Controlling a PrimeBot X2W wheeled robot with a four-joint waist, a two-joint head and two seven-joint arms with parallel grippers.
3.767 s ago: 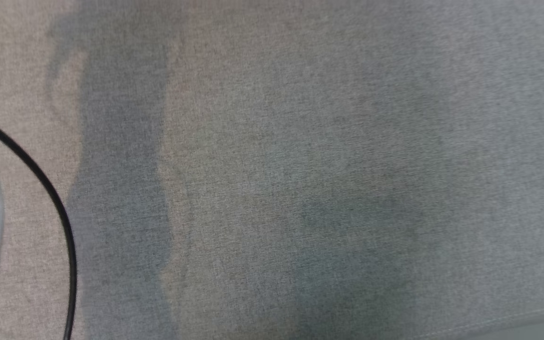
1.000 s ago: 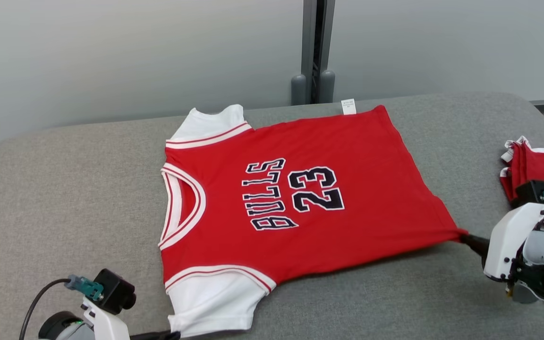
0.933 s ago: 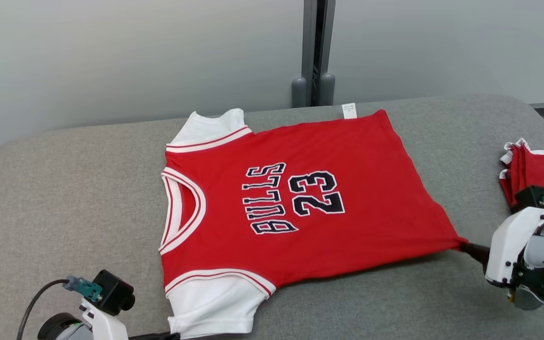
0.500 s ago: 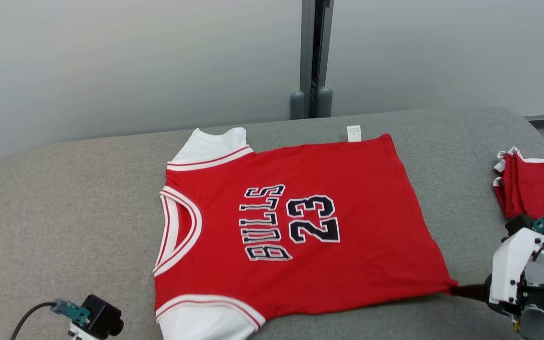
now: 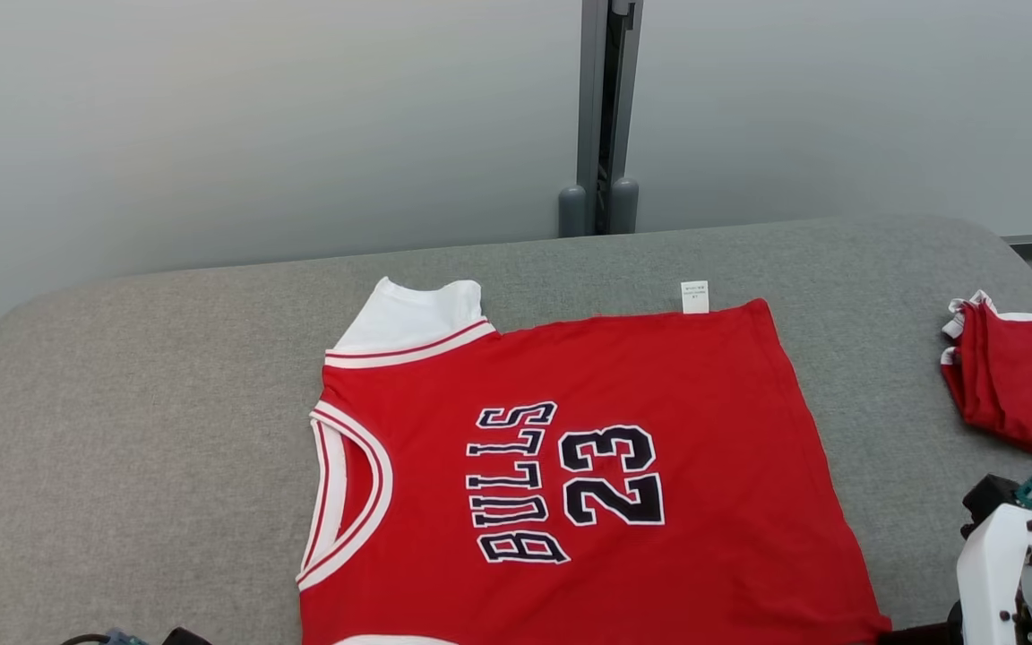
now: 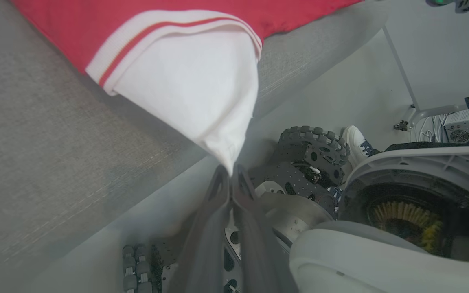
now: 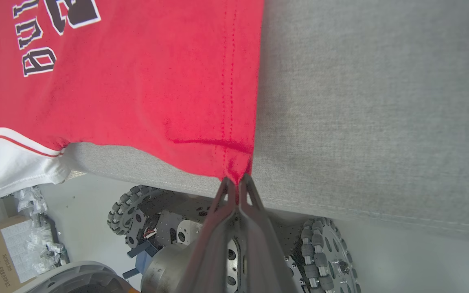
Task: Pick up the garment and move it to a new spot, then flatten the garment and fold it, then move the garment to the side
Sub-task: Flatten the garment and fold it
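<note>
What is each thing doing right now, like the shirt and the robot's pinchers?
jersey: spread flat, front up, on the grey cushion.
left gripper: shut on the tip of the jersey's white sleeve.
right gripper: shut on the jersey's red hem corner.
red pile: folded in layers, lying apart from the jersey.

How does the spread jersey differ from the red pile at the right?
The Bulls jersey lies spread flat, print up; the red pile is folded. The left gripper pinches the jersey's sleeve, the right gripper its hem corner; the pile lies free. Both are red with white trim.
</note>
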